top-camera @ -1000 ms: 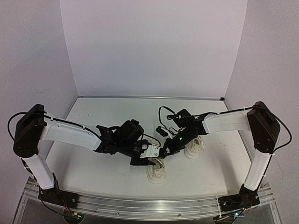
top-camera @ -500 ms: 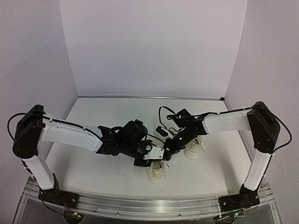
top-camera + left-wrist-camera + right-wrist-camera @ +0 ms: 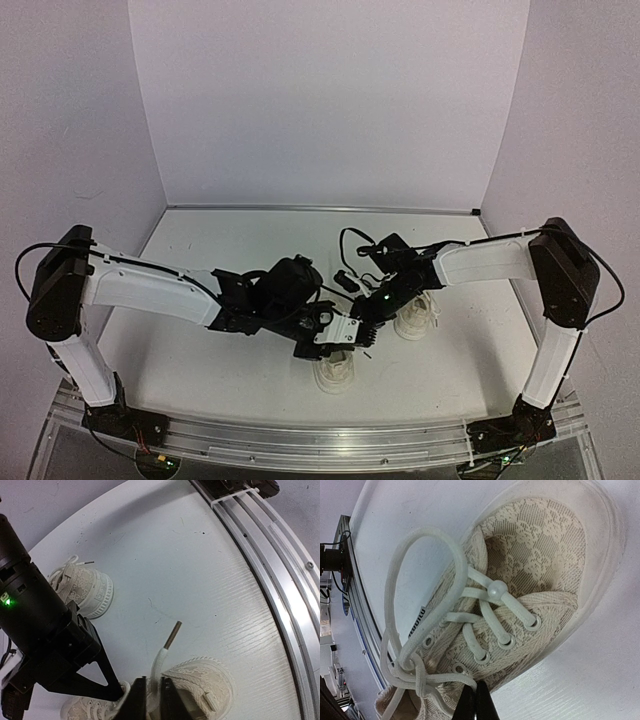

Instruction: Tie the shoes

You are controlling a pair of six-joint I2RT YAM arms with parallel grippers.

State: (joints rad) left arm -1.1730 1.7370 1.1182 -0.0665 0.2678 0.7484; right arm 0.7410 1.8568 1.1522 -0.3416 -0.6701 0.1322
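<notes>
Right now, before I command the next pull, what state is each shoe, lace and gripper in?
near shoe: on its sole, laces crossed, one loose loop, no bow
far shoe: on its sole, untied, lace ends loose
lace end: pinched, tip sticking up
left gripper: shut on lace end
right gripper: shut, at near shoe's laces

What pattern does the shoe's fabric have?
A cream, flowery lace pattern covers the shoe; it shows clearest in the right wrist view.
</notes>
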